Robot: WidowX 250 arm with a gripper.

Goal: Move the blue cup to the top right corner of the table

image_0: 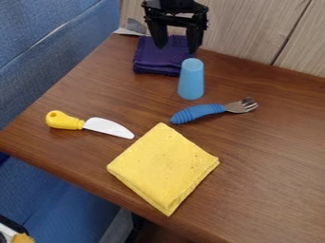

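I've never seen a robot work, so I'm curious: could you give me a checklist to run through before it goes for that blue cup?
1. Black two-finger gripper open: ok, fingers apart.
2. Smooth light-blue plastic-looking cup standing on end: ok.
3. Gripper lined up with the cup: not ok, it hangs up and left of it in the picture.
4. Cup free of the blue-handled metal fork: ok, a gap shows.
5. Exact drop-off corner: cannot tell, the brown wooden table runs past the picture's right edge.

Black body (175, 6), tapering black fingers (195, 40)
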